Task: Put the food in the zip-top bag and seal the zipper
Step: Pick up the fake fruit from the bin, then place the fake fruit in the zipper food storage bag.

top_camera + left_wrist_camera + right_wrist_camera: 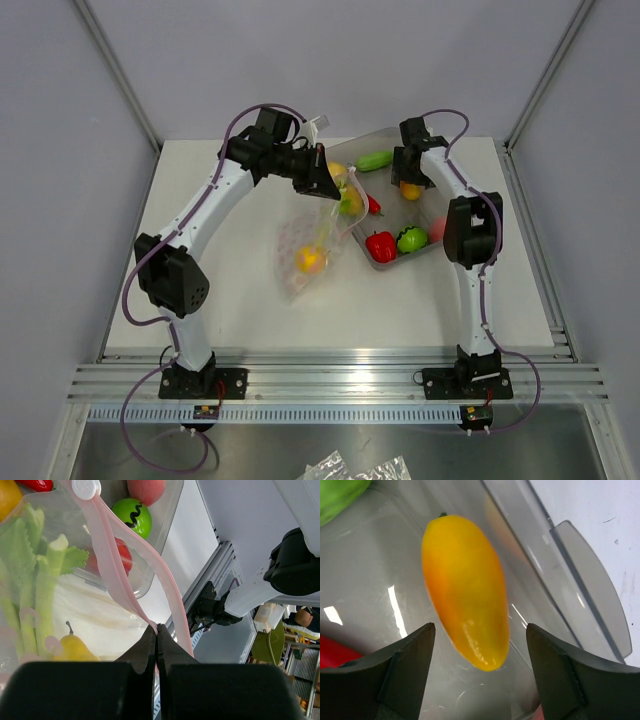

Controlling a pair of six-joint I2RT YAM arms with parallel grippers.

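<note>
The clear zip-top bag point(310, 245) hangs open from my left gripper point(322, 180), which is shut on the bag's pink zipper strip point(107, 555) at its tips point(157, 630). Inside the bag I see green celery point(37, 585) and a yellow pear point(72, 647); an orange-yellow fruit point(310, 260) shows low in it. My right gripper point(480, 630) is open inside the grey tray point(425, 250), its fingers either side of a yellow-orange pepper point(465, 587), not touching it. The tray also holds a red pepper point(380, 245), a green fruit point(412, 240) and a pink fruit point(437, 230).
A green cucumber point(375, 160) lies at the tray's far end. A small red chilli point(374, 206) sits at the tray's left wall next to the bag. The tray's clear wall point(555, 565) stands close on the right of my right gripper. White walls enclose the table.
</note>
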